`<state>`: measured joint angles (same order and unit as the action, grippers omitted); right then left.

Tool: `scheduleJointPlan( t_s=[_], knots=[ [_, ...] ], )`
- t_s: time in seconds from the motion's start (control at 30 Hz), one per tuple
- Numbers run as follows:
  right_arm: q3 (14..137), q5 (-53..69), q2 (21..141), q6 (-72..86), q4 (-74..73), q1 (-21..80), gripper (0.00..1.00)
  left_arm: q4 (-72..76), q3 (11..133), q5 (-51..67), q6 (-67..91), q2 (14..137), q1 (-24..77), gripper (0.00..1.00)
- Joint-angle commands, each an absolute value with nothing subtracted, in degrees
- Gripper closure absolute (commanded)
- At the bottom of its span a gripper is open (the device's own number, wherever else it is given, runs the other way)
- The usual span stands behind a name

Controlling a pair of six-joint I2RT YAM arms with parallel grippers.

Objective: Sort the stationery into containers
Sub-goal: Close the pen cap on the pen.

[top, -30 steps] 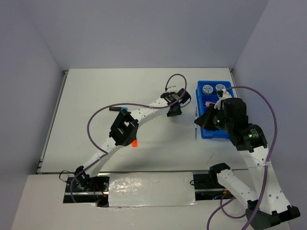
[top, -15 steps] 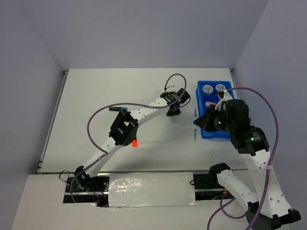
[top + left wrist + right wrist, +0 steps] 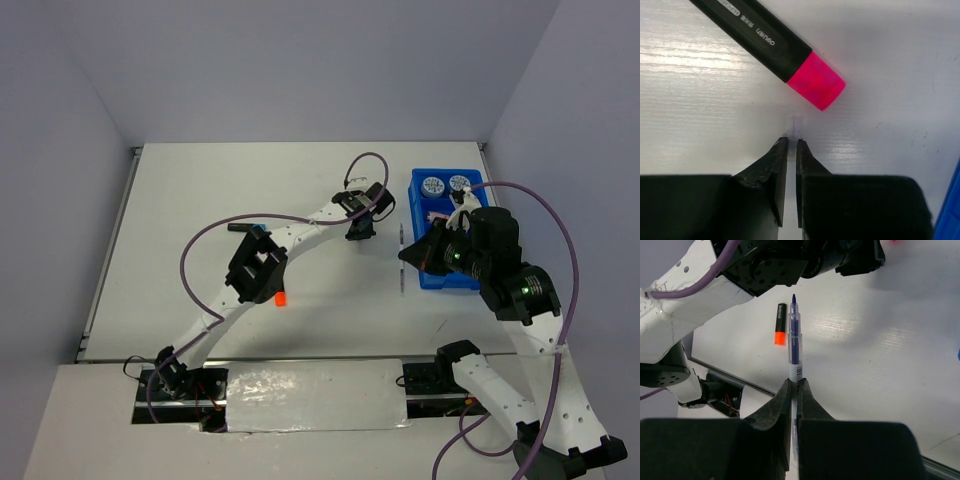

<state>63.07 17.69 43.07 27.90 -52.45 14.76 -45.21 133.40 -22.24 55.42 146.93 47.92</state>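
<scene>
My right gripper [image 3: 796,385] is shut on a thin clear pen with dark blue ink [image 3: 794,340]. It holds the pen above the table just left of the blue tray [image 3: 415,190]; the pen also shows in the top view [image 3: 401,258]. Two patterned discs [image 3: 432,185] and a pink item [image 3: 437,215] lie in the tray. My left gripper [image 3: 792,141] is shut, low over the table, just short of a black marker with a pink end [image 3: 816,81]. A tiny pale stub shows at its tips. An orange-ended marker [image 3: 281,298] lies by the left arm.
A blue-ended black marker [image 3: 245,228] lies beside the left arm's elbow. The left arm [image 3: 300,235] stretches across the middle of the table. Grey walls close the table on three sides. The right arm's purple cable [image 3: 560,230] loops above the tray.
My right gripper has moved only slightly left, still holding the pen just off the tray's left edge. My left gripper has shifted slightly toward the back.
</scene>
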Motion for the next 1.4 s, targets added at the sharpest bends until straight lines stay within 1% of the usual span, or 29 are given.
scheduleJointPlan(
  t_s=[0.0,0.1,0.13,0.2,0.23,0.27,0.33,0.37,0.4,0.47,0.57,0.6,0.63,0.77,0.87,1.03,1.1,1.13,1.17,1.2,1.23,1.3,1.37],
  knots=[
    [62.67,19.86,42.36,28.74,-48.16,15.21,1.0,-55.35,128.15,-23.2,54.49,149.08,46.67,0.94],
    [62.75,19.95,42.28,29.18,-47.55,15.21,1.0,-57.48,120.61,-24.78,56.69,144.08,46.67,1.0],
    [62.58,19.95,42.19,29.53,-47.37,15.29,1.0,-57.48,115.28,-24.79,56.86,142.75,46.67,1.0],
    [62.4,20.39,42.19,29.79,-46.67,15.21,1.0,-56.96,110.15,-24.08,56.52,138.97,46.67,1.0],
    [62.4,20.56,42.36,29.97,-46.67,15.29,1.0,-56.43,105.08,-23.91,56.25,137.65,46.67,1.0],
    [62.4,20.91,42.45,30.06,-46.58,15.21,1.0,-55.56,102.51,-23.65,55.99,136.16,47.02,1.0],
    [62.4,20.83,42.63,30.23,-46.32,15.21,1.0,-52.84,94.45,-22.24,54.85,130.97,47.55,0.91],
    [62.32,20.66,42.71,30.32,-45.88,15.21,1.0,-50.39,92.31,-21.8,54.84,129.57,47.64,0.85],
    [62.31,20.65,42.8,30.41,-45.79,15.21,1.0,-49.4,90.37,-21.19,54.67,127.29,47.38,0.73],
    [62.49,20.65,43.41,30.59,-45.53,15.21,1.0,-46.16,86.41,-19.17,53.62,125.6,46.59,0.64],
    [62.75,20.65,44.03,30.76,-45.27,15.21,1.0,-43.43,84.46,-17.67,51.6,125.77,45.62,0.58],
    [62.93,20.48,44.21,30.76,-45.26,15.21,1.0,-42.9,84.38,-16.88,50.37,126.12,45.35,0.56],
    [63.1,20.39,44.3,30.76,-45.44,15.21,1.0,-42.28,84.2,-16.61,50.19,126.56,45.18,0.5],
    [63.72,20.13,44.3,30.94,-45.7,15.21,1.0,-39.73,81.92,-14.77,49.22,125.95,44.39,0.45],
    [63.63,19.51,43.95,31.29,-45.79,15.21,1.0,-36.92,79.98,-13.63,48.61,125.16,43.51,0.48],
    [63.02,19.34,43.59,32.25,-45.35,15.21,1.0,-36.82,79.63,-13.09,46.85,125.07,42.63,0.64],
    [63.02,19.25,43.68,32.52,-45.09,15.21,1.0,-36.65,79.45,-12.92,46.41,124.81,42.54,0.64],
    [63.1,19.07,43.77,32.61,-44.91,15.21,1.0,-36.48,79.28,-12.83,46.32,124.8,42.45,0.67],
    [63.19,19.07,43.77,32.69,-44.83,15.21,1.0,-36.13,78.67,-12.22,46.06,124.8,42.45,0.71],
    [63.28,19.16,43.94,32.7,-44.65,15.29,1.0,-35.69,78.31,-11.78,45.88,124.89,42.1,0.78],
    [63.19,19.77,44.21,32.7,-44.13,15.21,1.0,-34.81,77.96,-11.26,45.79,125.07,41.93,0.89],
    [61.97,22.57,44.56,31.38,-42.37,15.29,1.0,-33.76,77.17,-9.32,44.91,124.89,41.4,0.99],
    [59.78,27.65,44.74,29.63,-38.6,15.21,1.0,-33.58,77.34,-7.92,44.56,122.79,40.87,1.0]
  ],
)
